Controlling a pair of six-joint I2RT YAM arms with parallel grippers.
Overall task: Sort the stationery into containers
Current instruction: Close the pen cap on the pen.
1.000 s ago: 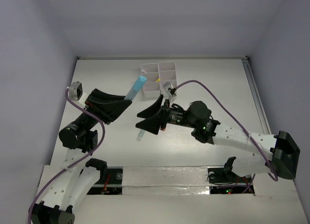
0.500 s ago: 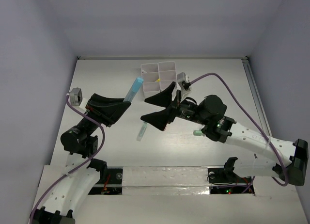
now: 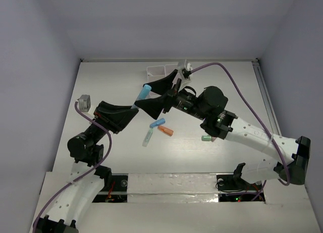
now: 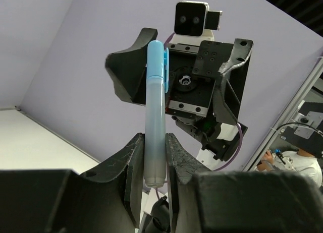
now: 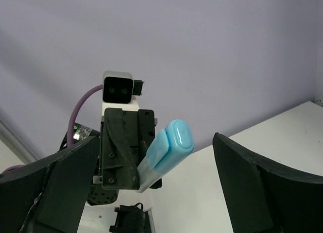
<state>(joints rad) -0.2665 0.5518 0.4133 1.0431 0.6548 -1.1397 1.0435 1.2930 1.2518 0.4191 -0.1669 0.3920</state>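
My left gripper (image 3: 132, 108) (image 4: 154, 144) is shut on the lower end of a blue marker (image 3: 146, 89) (image 4: 154, 92), holding it up above the table. The marker's pale barrel and blue cap (image 5: 171, 142) point toward my right gripper (image 3: 145, 96) (image 5: 156, 142). That gripper is open wide, with the cap end in the gap between its fingers (image 5: 252, 187), touching neither. The white organizer (image 3: 155, 70) shows only at its far-left corner, behind the right gripper. On the table lie a short blue marker (image 3: 155, 124), an orange marker (image 3: 165, 130) and a pale pen-like piece (image 3: 147, 138).
A small green item (image 3: 206, 138) lies beside the right forearm. Both arms cross the middle of the table (image 3: 101, 81). Purple cables loop off each wrist. Walls close in the far edge and both sides.
My right gripper has opened wide and moved up and away, bringing its fingers around the marker's cap. Its move uncovered the blue and orange markers on the table. The left gripper kept its hold.
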